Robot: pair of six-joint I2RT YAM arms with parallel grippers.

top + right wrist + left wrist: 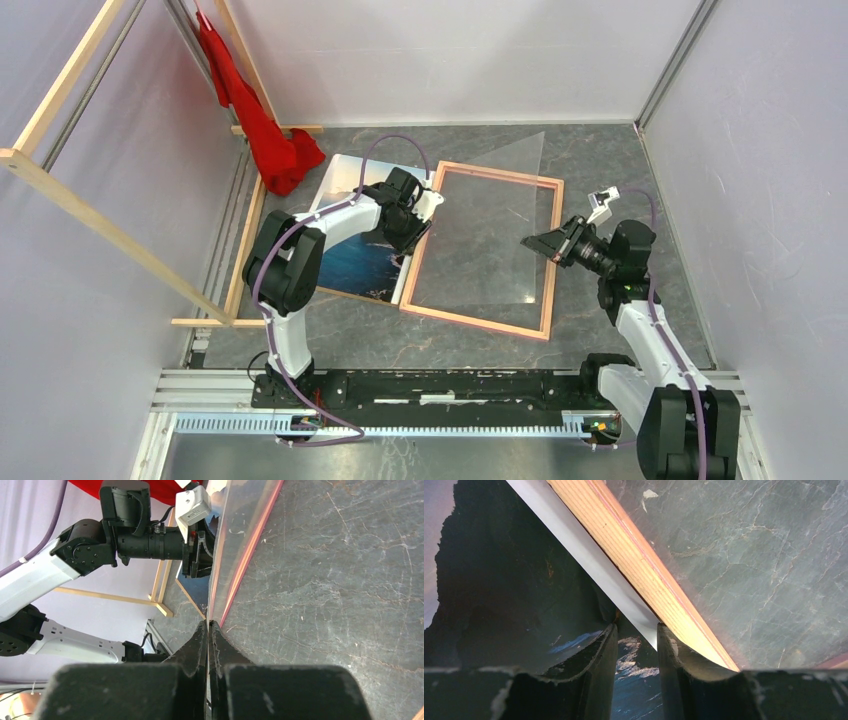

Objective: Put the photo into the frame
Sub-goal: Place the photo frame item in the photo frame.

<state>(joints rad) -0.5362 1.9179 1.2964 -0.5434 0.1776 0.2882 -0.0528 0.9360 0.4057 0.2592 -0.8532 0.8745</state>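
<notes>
The right gripper [208, 625] has its fingers pressed together on the near edge of a clear plastic sheet [240, 520]. The sheet rises from the fingertips at a slant and stretches away over the frame [478, 322]. From above, the right gripper [527, 242] sits just inside the frame's right rail, and the clear plastic sheet [490, 230] covers most of the opening, with one corner sticking out past the far rail. The left gripper [637, 630] has its fingers a narrow gap apart with nothing clamped between them. It hangs low over the frame's left rail [639, 565], which is pale wood with a pink edge. A thin pale strip runs along that rail and ends at the gap, but what the strip belongs to cannot be told. The photo [499, 580], dark mountains and blue water face up, lies flat on the grey marbled table [600, 160]. It is outside the frame, just beside its left rail and under the left arm's forearm [350, 262]. A red cloth [262, 130] hangs at the far left corner, its lower end near the photo's far edge.
</notes>
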